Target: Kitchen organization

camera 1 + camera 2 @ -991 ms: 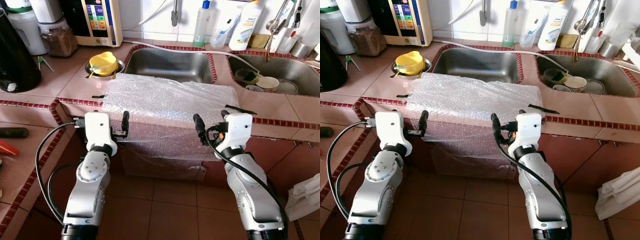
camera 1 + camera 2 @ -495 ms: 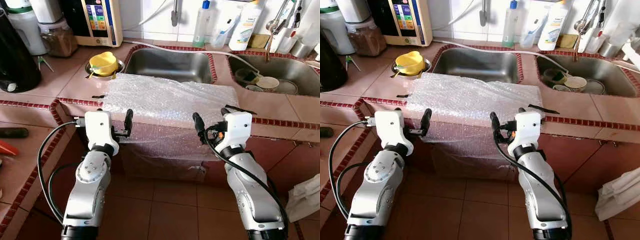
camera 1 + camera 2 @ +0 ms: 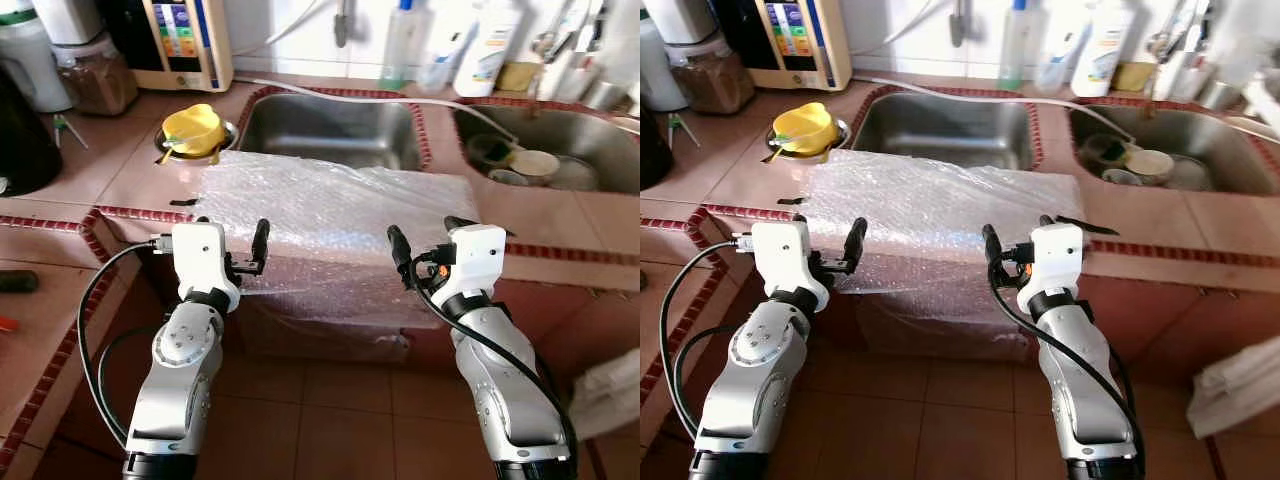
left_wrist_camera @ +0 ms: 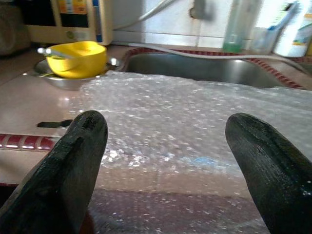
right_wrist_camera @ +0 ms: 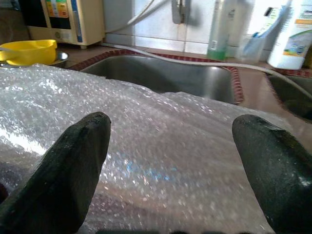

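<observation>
Both grippers have edged nearer the bubble wrap [image 3: 335,215], fingers spread, grasping nothing.
Left gripper [image 3: 258,246] and right gripper [image 3: 400,252] hover at the worktop [image 3: 120,180] edge where the wrap drapes over; wrist views add a yellow bowl [image 4: 80,58]; bottles behind are blurred.

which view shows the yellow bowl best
The left wrist view: the yellow bowl sits whole in its metal dish on the counter, left of the sink. The left and right eye views show it smaller; the right wrist view catches just an edge.
</observation>
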### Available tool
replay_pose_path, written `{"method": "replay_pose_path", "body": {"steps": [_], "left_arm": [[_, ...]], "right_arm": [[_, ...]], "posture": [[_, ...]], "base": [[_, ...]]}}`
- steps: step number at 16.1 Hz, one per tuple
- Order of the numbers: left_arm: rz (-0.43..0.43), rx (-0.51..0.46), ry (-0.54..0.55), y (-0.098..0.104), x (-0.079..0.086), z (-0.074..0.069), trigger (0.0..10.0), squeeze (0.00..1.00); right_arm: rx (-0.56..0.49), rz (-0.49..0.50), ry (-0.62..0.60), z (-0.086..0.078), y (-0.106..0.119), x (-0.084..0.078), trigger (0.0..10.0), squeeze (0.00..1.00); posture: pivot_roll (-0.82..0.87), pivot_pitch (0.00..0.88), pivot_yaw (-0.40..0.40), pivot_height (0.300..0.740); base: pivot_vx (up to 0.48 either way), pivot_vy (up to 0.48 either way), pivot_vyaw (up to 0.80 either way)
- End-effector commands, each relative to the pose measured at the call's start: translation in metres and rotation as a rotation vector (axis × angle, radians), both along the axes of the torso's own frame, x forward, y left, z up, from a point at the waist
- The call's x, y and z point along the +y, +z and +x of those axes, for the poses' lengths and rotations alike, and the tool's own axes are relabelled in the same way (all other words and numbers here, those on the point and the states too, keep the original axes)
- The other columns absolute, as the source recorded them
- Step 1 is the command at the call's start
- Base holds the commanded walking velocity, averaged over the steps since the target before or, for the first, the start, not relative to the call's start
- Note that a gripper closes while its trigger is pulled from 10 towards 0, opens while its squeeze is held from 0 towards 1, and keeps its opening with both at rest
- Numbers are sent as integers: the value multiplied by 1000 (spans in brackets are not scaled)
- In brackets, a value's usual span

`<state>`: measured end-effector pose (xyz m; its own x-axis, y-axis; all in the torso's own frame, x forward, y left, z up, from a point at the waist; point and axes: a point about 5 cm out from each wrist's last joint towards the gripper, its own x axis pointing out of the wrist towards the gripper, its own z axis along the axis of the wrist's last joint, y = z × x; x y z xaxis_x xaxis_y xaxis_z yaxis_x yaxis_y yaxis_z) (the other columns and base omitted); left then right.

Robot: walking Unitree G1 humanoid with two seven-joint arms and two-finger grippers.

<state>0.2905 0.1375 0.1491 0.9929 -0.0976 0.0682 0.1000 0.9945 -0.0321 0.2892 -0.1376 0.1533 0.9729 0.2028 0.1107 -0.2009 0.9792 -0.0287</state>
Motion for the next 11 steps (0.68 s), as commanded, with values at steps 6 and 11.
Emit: {"method": "replay_pose_path", "body": {"steps": [6, 11], "left_arm": [[-7, 9, -8, 0, -1, -1, 10000, 0], [-6, 10, -10, -1, -1, -1, 10000, 0]], "right_arm": [[-36, -3, -18, -1, 8, -2, 10000, 0], [-36, 0, -19, 0, 8, -1, 10000, 0]], "posture": [[-73, 61, 7, 740], [-74, 62, 12, 740]], "base": [[259, 0, 0], [311, 0, 0]]}}
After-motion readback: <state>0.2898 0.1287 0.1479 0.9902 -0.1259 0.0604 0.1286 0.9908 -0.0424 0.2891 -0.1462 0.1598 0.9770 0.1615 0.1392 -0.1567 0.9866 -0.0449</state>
